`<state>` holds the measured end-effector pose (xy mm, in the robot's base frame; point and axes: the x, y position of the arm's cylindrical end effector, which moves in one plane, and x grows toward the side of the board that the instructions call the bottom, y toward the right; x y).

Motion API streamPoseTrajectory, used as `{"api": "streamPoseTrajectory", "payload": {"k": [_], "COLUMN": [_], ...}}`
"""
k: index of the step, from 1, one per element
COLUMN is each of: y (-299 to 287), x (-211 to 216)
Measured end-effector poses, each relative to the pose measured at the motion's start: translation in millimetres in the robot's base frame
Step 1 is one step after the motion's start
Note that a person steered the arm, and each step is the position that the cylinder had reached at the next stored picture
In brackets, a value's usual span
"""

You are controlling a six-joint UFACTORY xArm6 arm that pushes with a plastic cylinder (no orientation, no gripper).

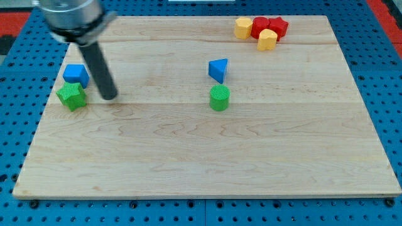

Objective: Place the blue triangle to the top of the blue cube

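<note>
The blue triangle (218,69) lies near the board's middle, just above a green cylinder (219,98). The blue cube (76,75) sits at the view's left, touching a green star-shaped block (71,95) below it. My tip (109,96) rests on the board just right of the green star and below right of the blue cube, far to the left of the blue triangle. The rod slants up to the arm's head at the view's top left.
A cluster at the view's top right holds a yellow block (244,27), two red blocks (260,26) (278,27) and another yellow block (267,39). The wooden board (201,157) lies on a blue perforated table.
</note>
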<state>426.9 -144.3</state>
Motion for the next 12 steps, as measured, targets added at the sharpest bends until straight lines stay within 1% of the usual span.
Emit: {"api": "streamPoseTrajectory", "payload": {"k": [1, 4, 5, 6, 7, 8, 11, 12], "y": [68, 249, 234, 174, 91, 51, 101, 67], "x": [-3, -25, -56, -74, -74, -74, -29, -29]}}
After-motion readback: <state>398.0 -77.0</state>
